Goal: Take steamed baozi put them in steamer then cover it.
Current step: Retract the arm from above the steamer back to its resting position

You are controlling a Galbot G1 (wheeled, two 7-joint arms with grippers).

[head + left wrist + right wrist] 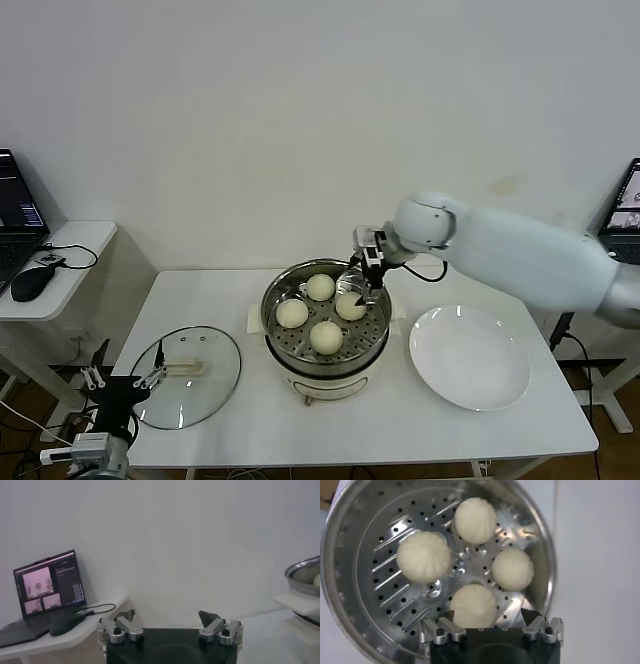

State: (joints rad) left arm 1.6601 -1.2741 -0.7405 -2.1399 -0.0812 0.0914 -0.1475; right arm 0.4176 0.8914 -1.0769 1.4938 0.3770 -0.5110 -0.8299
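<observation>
The right gripper [362, 287] hangs over the steamer [326, 345], at its rim on the robot's right and toward the back, with its fingers spread apart and nothing between them. In the right wrist view the right gripper [490, 617] looks straight down into the pot, and its two dark fingertips [531, 616] stand to either side of the nearest baozi [473, 606] without touching it.

All four baozi lie on the perforated tray [390, 582] inside the steamer [350, 610]. In the head view one bun [320, 287] sits at the back, one [291, 313] on the left, one [327, 337] at the front, and one [349, 306] on the right, just below the gripper. They sit close together round the middle of the tray, each apart from its neighbours.

The cover [190, 375] lies flat on the table [420, 420] to the left of the steamer, handle [186, 367] up, well apart from the pot. A white plate [470, 357] with nothing on it rests to the right of the steamer.

The left gripper [120, 379] waits raised at the table's front left corner, just beside the edge of the cover. In the left wrist view the left gripper [170, 620] has its fingers wide apart and grasps nothing. A laptop [47, 587] stands on a side table [90, 625] beyond it.
</observation>
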